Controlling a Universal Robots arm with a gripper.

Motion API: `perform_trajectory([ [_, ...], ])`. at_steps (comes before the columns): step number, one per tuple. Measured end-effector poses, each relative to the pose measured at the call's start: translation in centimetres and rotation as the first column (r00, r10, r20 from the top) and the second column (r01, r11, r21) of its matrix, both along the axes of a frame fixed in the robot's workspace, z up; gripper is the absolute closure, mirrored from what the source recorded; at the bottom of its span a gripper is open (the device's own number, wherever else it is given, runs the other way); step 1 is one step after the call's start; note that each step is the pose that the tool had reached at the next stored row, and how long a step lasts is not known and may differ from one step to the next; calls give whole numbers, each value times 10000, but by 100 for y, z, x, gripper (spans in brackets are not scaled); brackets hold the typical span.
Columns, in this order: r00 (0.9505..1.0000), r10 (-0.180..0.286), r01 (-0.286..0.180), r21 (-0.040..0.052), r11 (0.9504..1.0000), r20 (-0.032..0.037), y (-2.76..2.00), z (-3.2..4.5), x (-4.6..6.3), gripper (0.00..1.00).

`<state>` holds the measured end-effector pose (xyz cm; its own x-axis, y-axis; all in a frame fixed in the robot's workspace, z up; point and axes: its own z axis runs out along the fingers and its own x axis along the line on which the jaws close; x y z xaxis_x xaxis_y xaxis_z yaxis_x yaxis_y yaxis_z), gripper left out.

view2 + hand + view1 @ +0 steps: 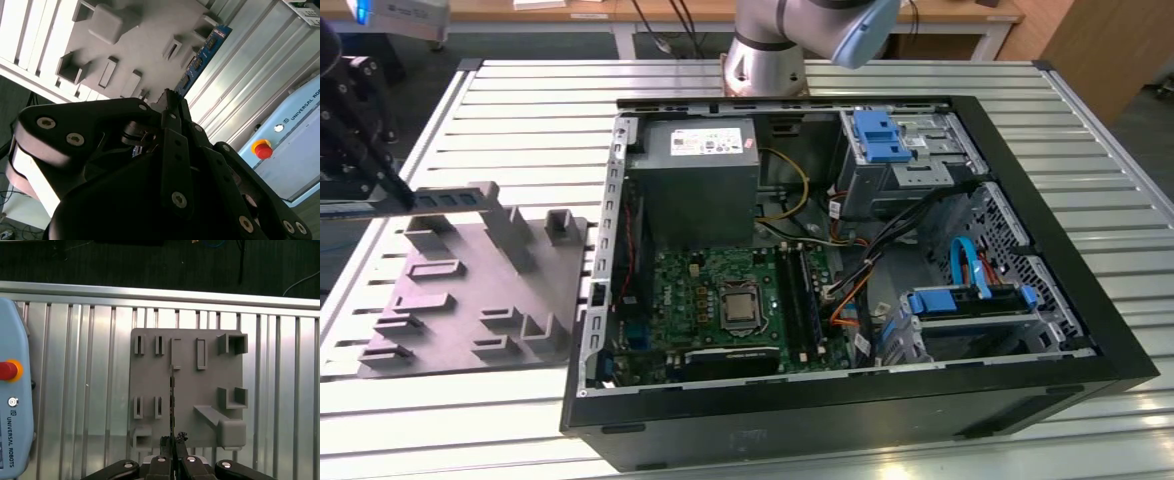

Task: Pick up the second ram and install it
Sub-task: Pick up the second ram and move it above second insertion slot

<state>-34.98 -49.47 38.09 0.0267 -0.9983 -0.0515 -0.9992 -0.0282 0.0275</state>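
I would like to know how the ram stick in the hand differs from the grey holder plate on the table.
The second ram is a thin, narrow blue strip, while the grey holder plate is broad with raised pockets. The second ram stands on edge, clamped in the hand, while the grey holder plate lies flat on the slatted table. Both are rectangular.

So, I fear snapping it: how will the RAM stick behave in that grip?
Probably stiff: the RAM stick juts straight from the gripper without sagging. Likely light: thin edge-on in the first wrist view. Held near its middle, it might pivot.
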Motion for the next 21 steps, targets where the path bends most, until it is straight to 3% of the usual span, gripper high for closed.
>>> perform_trajectory([
  [21,10000,-1,1,-1,10000,-17,4,-15,565,86],
])
